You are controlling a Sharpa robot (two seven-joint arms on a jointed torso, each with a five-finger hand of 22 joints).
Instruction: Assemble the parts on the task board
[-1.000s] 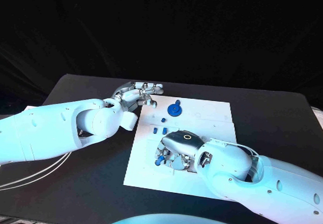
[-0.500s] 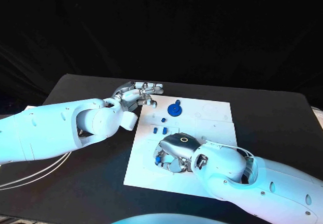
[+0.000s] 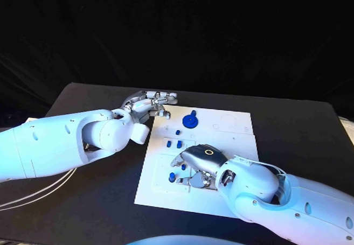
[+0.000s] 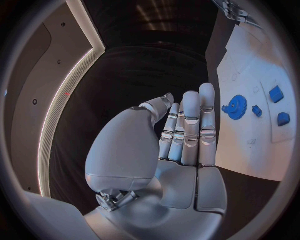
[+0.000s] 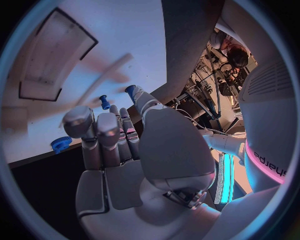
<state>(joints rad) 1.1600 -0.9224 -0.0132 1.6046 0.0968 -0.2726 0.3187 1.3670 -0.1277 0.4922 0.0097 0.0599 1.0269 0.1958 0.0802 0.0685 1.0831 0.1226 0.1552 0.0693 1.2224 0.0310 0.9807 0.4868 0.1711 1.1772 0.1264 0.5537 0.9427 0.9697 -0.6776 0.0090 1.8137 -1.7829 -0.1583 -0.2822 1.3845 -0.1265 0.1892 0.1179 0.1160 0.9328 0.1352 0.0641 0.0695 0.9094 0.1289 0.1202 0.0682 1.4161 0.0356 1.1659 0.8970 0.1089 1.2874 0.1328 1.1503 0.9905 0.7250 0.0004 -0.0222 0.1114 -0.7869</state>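
Observation:
The white task board (image 3: pixel 223 136) lies in the middle of the table. A blue gear (image 3: pixel 191 121) (image 4: pixel 237 106) sits at its far end, with small blue pieces (image 3: pixel 173 144) (image 4: pixel 276 93) just nearer. My right hand (image 3: pixel 198 161) (image 5: pixel 119 150) hovers over the board's near half with fingers stretched out and nothing in its palm. A blue peg (image 3: pixel 172 177) (image 5: pixel 104 101) stands on the board just off the fingertips. Another blue piece (image 5: pixel 130 90) shows at the thumb's tip; contact cannot be told. My left hand (image 3: pixel 152 103) (image 4: pixel 181 135) is empty at the board's far left corner.
The black table (image 3: pixel 301 132) surrounds the board, with bare room to the right and at the near left. My left forearm (image 3: pixel 60 142) lies across the table's left side. Printed outlines mark the board's far right part (image 3: pixel 231 124).
My right hand has drawn back from the blue peg at the board's near left, and the peg now stands apart from its fingers. The left hand has barely moved.

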